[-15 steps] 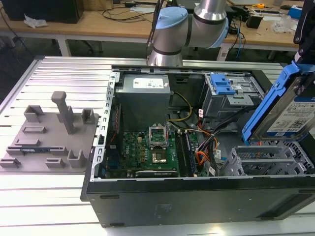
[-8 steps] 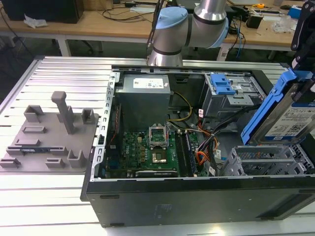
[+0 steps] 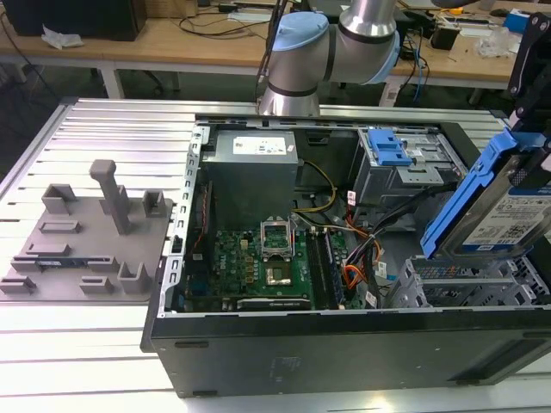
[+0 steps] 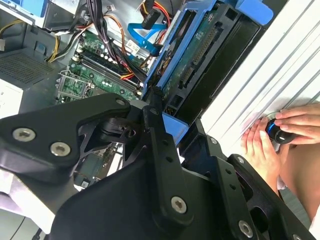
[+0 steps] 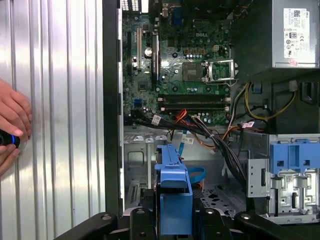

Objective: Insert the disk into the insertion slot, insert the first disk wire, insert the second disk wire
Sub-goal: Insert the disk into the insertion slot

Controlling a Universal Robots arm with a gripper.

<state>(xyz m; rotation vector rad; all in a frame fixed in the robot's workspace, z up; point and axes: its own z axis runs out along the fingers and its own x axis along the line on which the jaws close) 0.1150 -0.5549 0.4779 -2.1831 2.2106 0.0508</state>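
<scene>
Black linkage pincer [image 5: 175, 217] is clamped on the blue carrier end of the flat silver hard drive with white label [image 3: 512, 211]. Exterior view, left to right: grey moulded fixture plate [image 3: 86, 241], green motherboard [image 3: 258, 258] inside the open black computer case [image 3: 344, 344], then the low silver-grey sheet-metal bay [image 3: 456, 280]. The drive hangs tilted just above that bay, not in yet. My read: stiff, weighty, shock-sensitive. Hold it by the carrier rails, not the bare board side.

The black tool [image 4: 174, 119] clamps the blue-framed disk [image 4: 197, 55] edge-on, the motherboard [image 4: 97, 70] beyond it; a person's hands [image 4: 261, 150] rest on the ribbed surface [image 4: 285, 60] nearby.
</scene>
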